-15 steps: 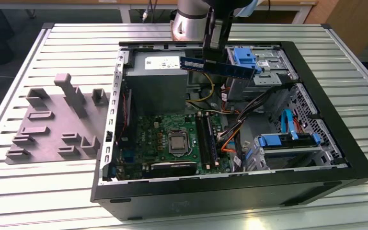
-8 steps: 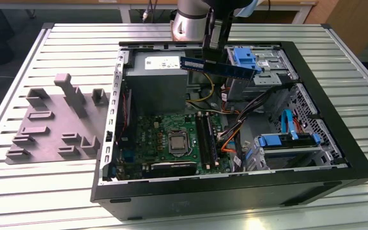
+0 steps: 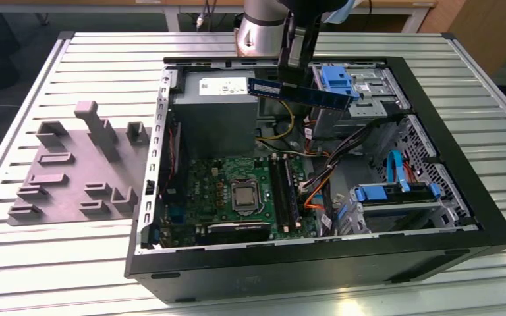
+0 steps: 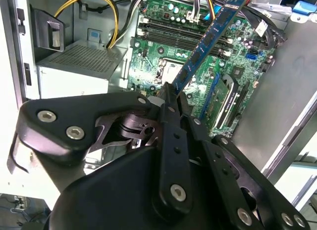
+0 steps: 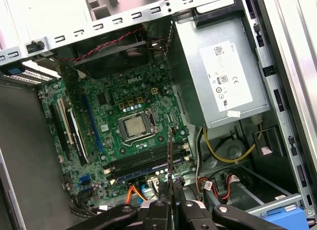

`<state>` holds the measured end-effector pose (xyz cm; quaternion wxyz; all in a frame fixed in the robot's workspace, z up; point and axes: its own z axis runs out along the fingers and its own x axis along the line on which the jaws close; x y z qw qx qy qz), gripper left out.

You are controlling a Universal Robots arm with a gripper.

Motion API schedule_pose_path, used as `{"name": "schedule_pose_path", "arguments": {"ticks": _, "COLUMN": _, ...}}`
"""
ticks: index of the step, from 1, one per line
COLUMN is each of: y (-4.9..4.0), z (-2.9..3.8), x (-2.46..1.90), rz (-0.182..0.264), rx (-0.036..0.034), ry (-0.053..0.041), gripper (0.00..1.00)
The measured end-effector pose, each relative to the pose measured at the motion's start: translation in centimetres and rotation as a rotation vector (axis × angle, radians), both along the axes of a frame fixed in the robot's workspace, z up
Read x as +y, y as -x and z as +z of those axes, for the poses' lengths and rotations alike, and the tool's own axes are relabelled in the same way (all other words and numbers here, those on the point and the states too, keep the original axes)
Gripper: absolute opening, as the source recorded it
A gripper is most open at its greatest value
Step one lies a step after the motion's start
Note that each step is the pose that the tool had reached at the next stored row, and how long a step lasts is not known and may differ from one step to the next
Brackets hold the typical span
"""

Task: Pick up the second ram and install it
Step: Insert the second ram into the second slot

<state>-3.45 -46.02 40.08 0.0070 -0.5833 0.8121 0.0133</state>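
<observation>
The second ram (image 3: 310, 93), a long dark stick with black chips and a pale label, hangs level above the open computer case, over the power supply's edge. My gripper (image 3: 286, 78) comes down from above and is shut on the stick a little off its middle, toward the exterior view's left. In the second wrist view the ram (image 4: 208, 42) reaches out from the gripper (image 4: 168, 91) over the green motherboard. Seen edge-on in the first wrist view, the ram (image 5: 171, 156) rises from the gripper (image 5: 172, 193) over the long black memory slots (image 5: 143, 163) beside the processor socket (image 5: 134, 125).
The black case rim (image 3: 323, 253) surrounds the motherboard (image 3: 235, 197). A grey power supply (image 3: 213, 112), loose orange and yellow cables (image 3: 315, 194) and blue drive caddies (image 3: 394, 194) crowd the inside. Grey holder blocks (image 3: 77, 164) stand on the slatted table at the exterior view's left.
</observation>
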Motion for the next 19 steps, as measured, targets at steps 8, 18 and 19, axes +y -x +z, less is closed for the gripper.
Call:
{"name": "schedule_pose_path", "arguments": {"ticks": 8, "y": -0.01, "z": -0.03, "x": 0.00, "rz": -0.007, "rx": 0.0000, "ry": 0.0000, "gripper": 0.14}}
{"name": "schedule_pose_path", "arguments": {"ticks": 18, "y": -0.03, "z": -0.06, "x": 0.00, "rz": -0.014, "rx": 0.0000, "ry": -0.0001, "gripper": 0.14}}
{"name": "schedule_pose_path", "arguments": {"ticks": 19, "y": -0.03, "z": -0.06, "x": 0.00, "rz": -0.015, "rx": 0.0000, "ry": 0.0000, "gripper": 0.14}}
